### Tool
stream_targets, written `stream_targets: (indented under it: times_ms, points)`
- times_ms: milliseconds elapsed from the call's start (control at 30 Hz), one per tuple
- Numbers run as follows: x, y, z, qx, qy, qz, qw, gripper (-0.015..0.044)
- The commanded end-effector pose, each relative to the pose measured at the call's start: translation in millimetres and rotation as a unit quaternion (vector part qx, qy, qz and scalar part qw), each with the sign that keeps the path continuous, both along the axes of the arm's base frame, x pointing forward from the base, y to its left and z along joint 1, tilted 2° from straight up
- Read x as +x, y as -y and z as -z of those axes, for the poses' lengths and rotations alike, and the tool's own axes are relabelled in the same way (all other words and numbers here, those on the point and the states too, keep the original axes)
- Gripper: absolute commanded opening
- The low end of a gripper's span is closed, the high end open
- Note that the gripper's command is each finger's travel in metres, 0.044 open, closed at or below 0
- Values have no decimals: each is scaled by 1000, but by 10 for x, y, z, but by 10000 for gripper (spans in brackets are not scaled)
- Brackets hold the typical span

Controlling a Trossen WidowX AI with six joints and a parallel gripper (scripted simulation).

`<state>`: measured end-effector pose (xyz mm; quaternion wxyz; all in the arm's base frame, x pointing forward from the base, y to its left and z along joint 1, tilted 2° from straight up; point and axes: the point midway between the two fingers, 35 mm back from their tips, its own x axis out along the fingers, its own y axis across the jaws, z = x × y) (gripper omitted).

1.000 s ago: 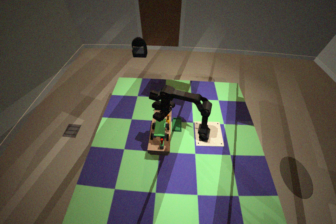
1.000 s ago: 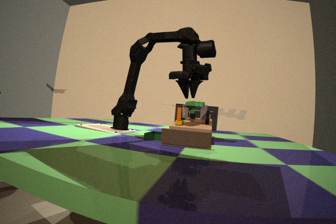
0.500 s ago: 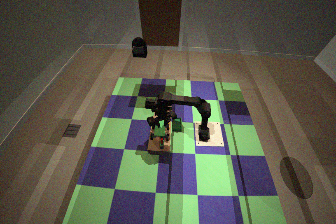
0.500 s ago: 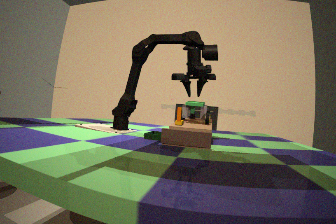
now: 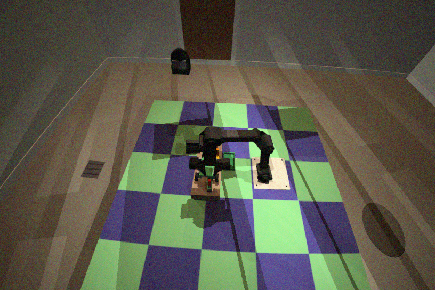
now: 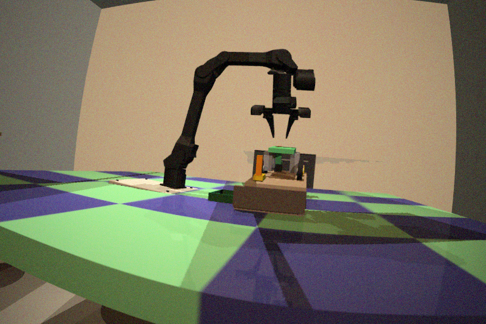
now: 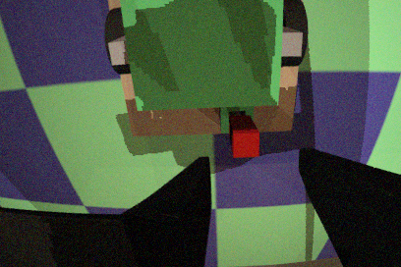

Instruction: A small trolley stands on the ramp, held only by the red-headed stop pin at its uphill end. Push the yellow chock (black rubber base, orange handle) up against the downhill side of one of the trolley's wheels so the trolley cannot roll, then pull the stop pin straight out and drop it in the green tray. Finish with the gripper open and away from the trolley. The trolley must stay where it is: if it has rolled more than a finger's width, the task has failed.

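Observation:
My gripper (image 6: 280,137) (image 7: 255,163) is partly open and empty, pointing down above the trolley (image 5: 209,171) (image 6: 282,150) (image 7: 201,55). The trolley has a green top and dark wheels and stands on the brown ramp (image 5: 205,196) (image 6: 270,199) (image 7: 172,125). The red-headed stop pin (image 5: 209,182) (image 7: 245,143) stands at its uphill end; in the wrist view its head appears between the fingertips, below them. The yellow chock (image 6: 259,177) (image 5: 217,153) stands upright with its orange handle (image 6: 259,164), near a downhill-side wheel. Whether it touches the wheel cannot be told.
The green tray (image 5: 229,153) (image 6: 220,198) lies beside the ramp, on the arm base's side. The arm's base is on a white plate (image 5: 279,170) (image 6: 129,183). The trolley's body rises close to the pin, and the chock's handle sticks up beside the trolley's lower end.

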<state>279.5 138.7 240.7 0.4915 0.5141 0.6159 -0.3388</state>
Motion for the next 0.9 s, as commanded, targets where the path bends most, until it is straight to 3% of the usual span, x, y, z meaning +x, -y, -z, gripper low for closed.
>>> stream_targets:
  times_ms: [0, 867]
  points:
    - [-10, -31, -22, 3, -7, 18, 1000, 190]
    - [-7, -123, 263, 3, -9, 19, 1000, 190]
